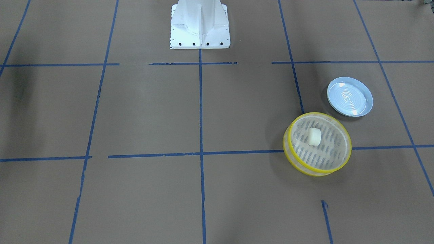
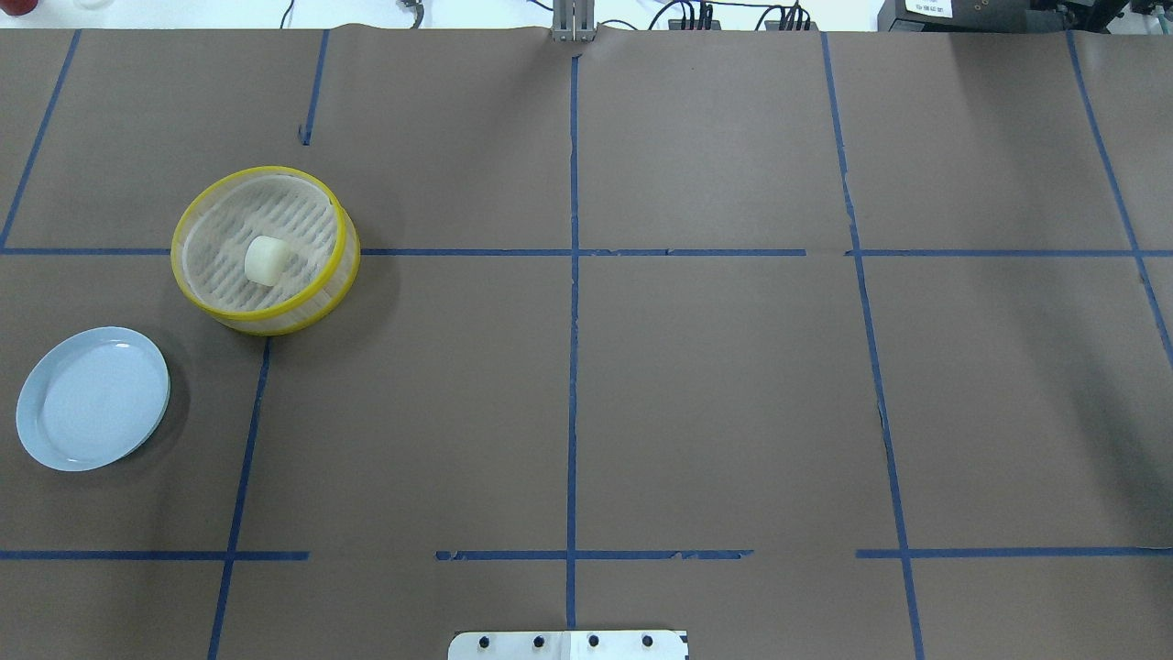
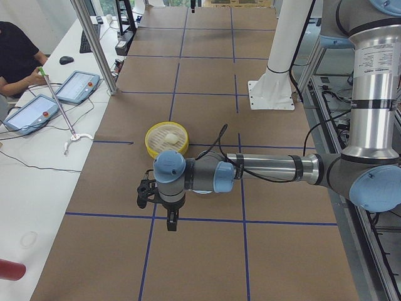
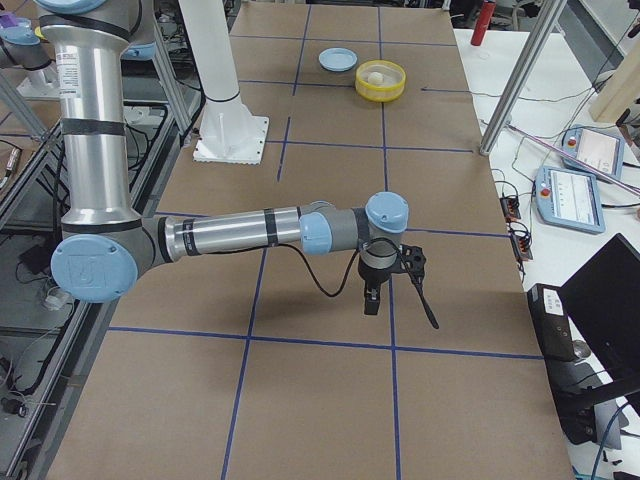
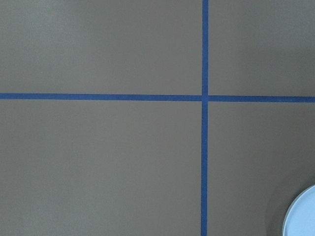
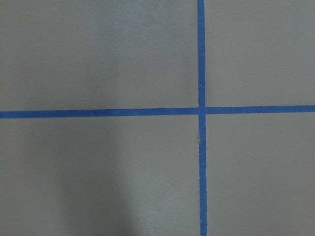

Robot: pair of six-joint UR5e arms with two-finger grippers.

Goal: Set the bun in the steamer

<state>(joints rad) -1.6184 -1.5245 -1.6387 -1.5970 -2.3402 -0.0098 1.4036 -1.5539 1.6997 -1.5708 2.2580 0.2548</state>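
The cream-white bun [image 2: 265, 260] lies inside the yellow-rimmed steamer [image 2: 266, 317], near the middle of its slotted base, on the table's left half. Both also show in the front view, the bun [image 1: 314, 136] within the steamer [image 1: 287, 149]. Neither gripper shows in the overhead, front or wrist views. My left gripper [image 3: 170, 221] hangs above the table on the near side of the steamer [image 3: 150, 142] in the left side view. My right gripper [image 4: 372, 298] hangs far from the steamer [image 4: 381, 92] in the right side view. I cannot tell whether either is open or shut.
A pale blue round plate [image 2: 92, 399] lies bare beside the steamer, nearer the robot; its edge shows in the left wrist view [image 5: 302, 216]. The white robot base [image 1: 200, 23] stands at the table's edge. Blue tape lines cross the brown table.
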